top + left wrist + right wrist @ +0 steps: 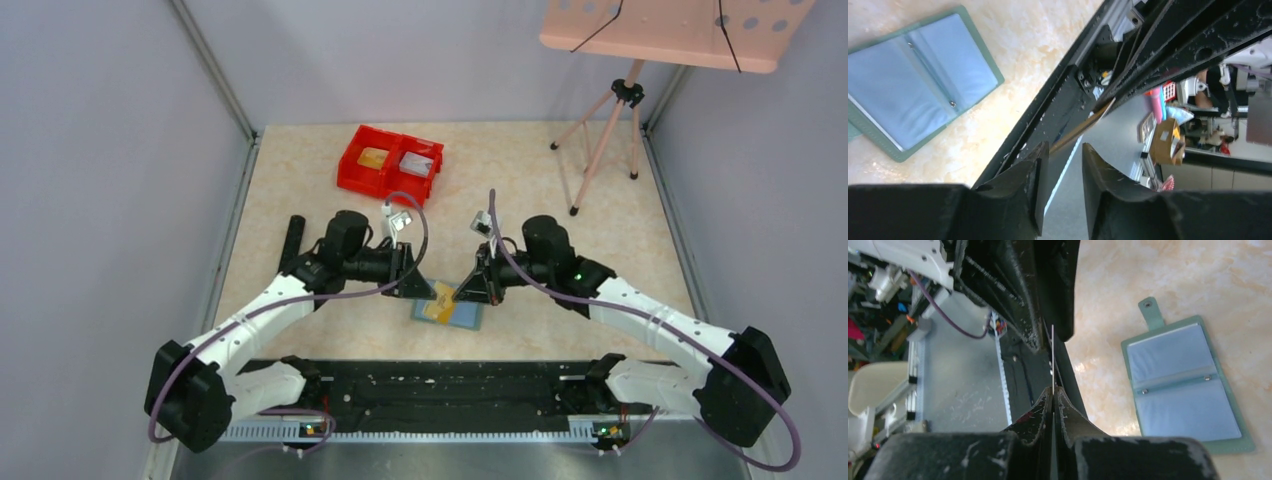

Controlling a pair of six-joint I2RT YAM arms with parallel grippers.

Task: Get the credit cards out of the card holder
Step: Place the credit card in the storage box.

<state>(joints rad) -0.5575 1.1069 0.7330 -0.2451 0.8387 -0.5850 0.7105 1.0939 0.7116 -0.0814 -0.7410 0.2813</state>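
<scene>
The sage-green card holder (458,316) lies open on the table between my arms, with its pale blue pockets up. It also shows in the left wrist view (908,85) and in the right wrist view (1185,385). My right gripper (464,293) (1054,390) is shut on a gold-yellow credit card (441,296), seen edge-on as a thin line (1052,357), and holds it well above the holder. My left gripper (424,289) (1064,146) is open. The card's gold edge (1083,126) runs into the gap between its fingertips.
A red double plastic bin (390,162) stands at the back left of the table, with a gold card in one half and a pale card in the other. A tripod (610,130) stands at the back right. A black bar (292,240) lies left of the left arm.
</scene>
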